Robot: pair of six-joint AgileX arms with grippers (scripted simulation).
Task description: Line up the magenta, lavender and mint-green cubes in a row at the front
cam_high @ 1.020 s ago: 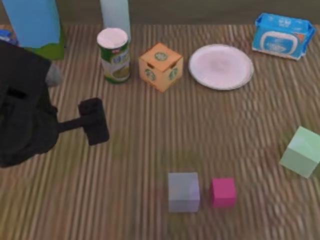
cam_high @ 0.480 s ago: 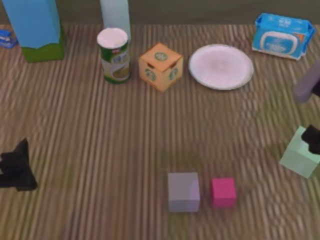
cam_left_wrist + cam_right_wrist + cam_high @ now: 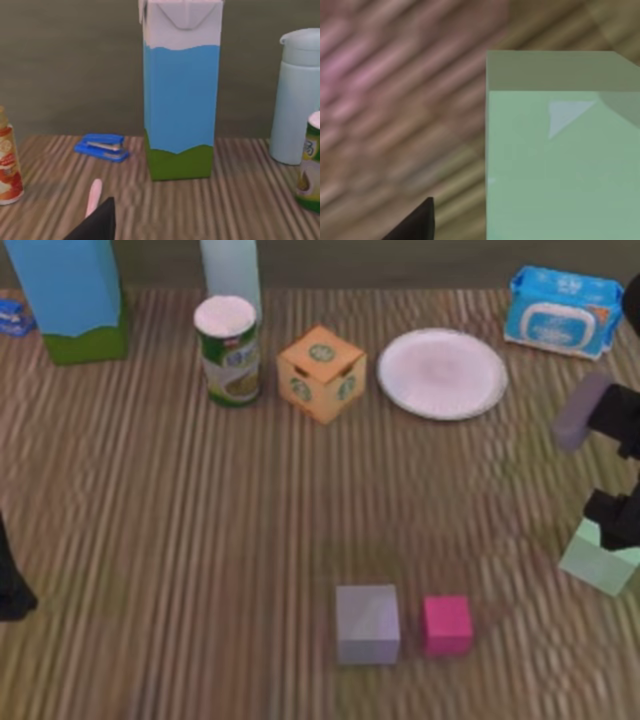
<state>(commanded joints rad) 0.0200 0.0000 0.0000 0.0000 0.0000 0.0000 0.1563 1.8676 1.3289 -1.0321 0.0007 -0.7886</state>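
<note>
hovering over the mint-green cube [image 3: 600, 562] at the table's right edge, right tool [image 3: 618, 520], grip unclear.

No legible text on the can [image 3: 228, 350], orange box [image 3: 321, 373] or wipes pack [image 3: 566, 311].

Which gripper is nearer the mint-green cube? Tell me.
Right. The right gripper hangs directly over the mint-green cube; the left gripper sits at the table's far left edge.

Mint-green cube [image 3: 600, 562] partly under right tool [image 3: 618, 520]; left tool [image 3: 12, 590] edge-cropped
</note>
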